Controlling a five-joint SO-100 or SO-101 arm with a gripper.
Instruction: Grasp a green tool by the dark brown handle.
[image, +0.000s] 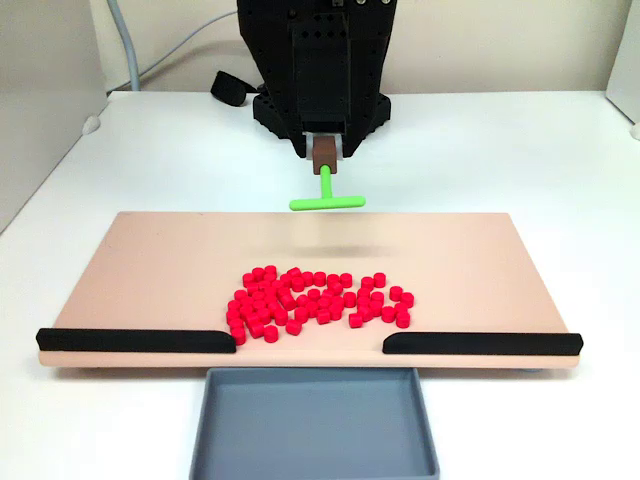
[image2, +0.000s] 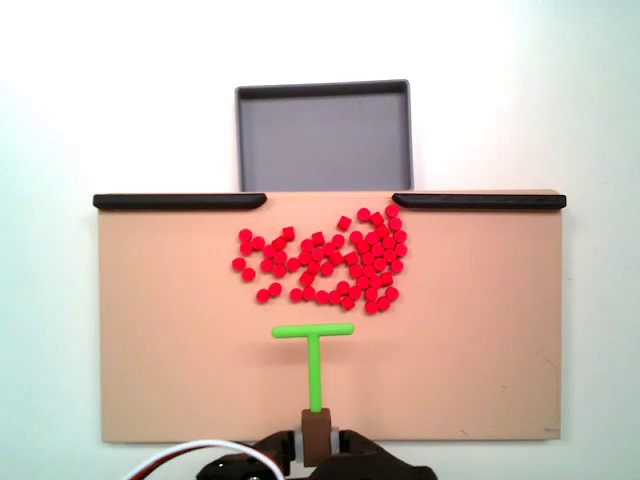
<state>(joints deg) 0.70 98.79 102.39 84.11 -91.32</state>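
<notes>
The green tool (image: 327, 200) is a T-shaped rod with its crossbar toward the red pile, and it casts a faint shadow on the board's far part. Its dark brown handle (image: 325, 156) sits between the fingers of my black gripper (image: 325, 150), which is shut on it. In the fixed view from above, the green tool (image2: 313, 360) points up the picture from the dark brown handle (image2: 318, 432), which my gripper (image2: 318, 442) clamps at the bottom edge. Much of the gripper body is cut off there.
A tan board (image: 150, 270) carries dozens of small red cylinders (image: 315, 300) in a loose pile. Two long black strips (image: 130, 341) (image: 480, 343) line its near edge with a gap between them. A grey tray (image: 205, 420) lies below that gap on the white table.
</notes>
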